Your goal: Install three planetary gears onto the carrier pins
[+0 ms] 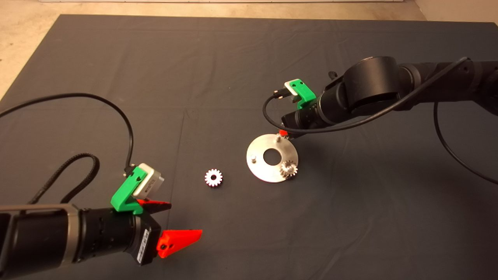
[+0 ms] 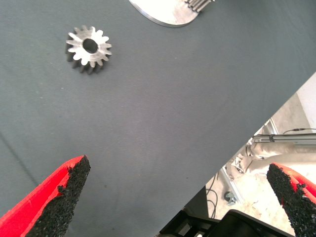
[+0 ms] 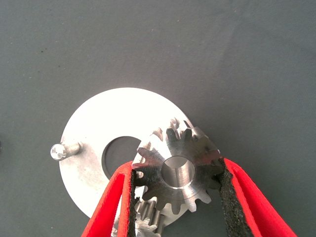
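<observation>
The aluminium disc (image 1: 260, 168) lies at mid-mat. One dark gear (image 1: 288, 169) sits on its near-right pin. A bare pin (image 1: 253, 158) stands at the disc's left, and another pin (image 1: 278, 137) stands at its far rim. My right gripper (image 1: 283, 133) is at that far pin. In the right wrist view it (image 3: 177, 165) is shut on a steel-grey gear (image 3: 180, 170) held over the disc (image 3: 89, 123); whether the gear touches a pin is hidden. The bright silvery gear (image 1: 213, 177) lies flat on the mat left of the disc. My left gripper (image 1: 186, 217) is open and empty at the lower left.
The left wrist view shows the bright gear (image 2: 89, 48), the disc's edge (image 2: 168, 15) and the mat's edge with the floor beyond. Black cables loop over the mat beside both arms. The bare pin also shows in the right wrist view (image 3: 59, 150).
</observation>
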Available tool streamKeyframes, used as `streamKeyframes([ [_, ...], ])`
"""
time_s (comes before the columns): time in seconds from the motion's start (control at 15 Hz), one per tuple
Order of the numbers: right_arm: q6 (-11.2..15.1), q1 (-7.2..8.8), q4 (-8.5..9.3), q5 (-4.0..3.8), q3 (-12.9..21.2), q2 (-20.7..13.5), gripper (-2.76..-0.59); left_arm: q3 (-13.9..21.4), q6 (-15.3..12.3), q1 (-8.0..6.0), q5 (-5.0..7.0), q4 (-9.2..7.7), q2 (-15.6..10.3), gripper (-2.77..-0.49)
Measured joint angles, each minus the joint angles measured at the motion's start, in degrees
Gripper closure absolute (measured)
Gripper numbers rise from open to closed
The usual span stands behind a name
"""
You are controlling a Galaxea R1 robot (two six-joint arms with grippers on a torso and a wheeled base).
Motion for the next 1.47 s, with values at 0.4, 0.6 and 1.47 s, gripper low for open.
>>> streamKeyframes([
  [0.4,0.0,-2.21,0.04,0.02,0.0,0.0,-0.92,0.0,0.0,-0.02,-0.02,0.0,0.1,-2.62],
  [0.6,0.0,-2.22,0.06,0.07,0.0,0.0,-0.92,0.0,0.0,-0.02,-0.02,0.0,0.1,-2.62],
  [1.47,-1.9,-2.21,0.01,0.08,-1.3,0.2,-0.92,0.0,-0.2,-0.35,-0.02,0.0,0.1,-2.62],
])
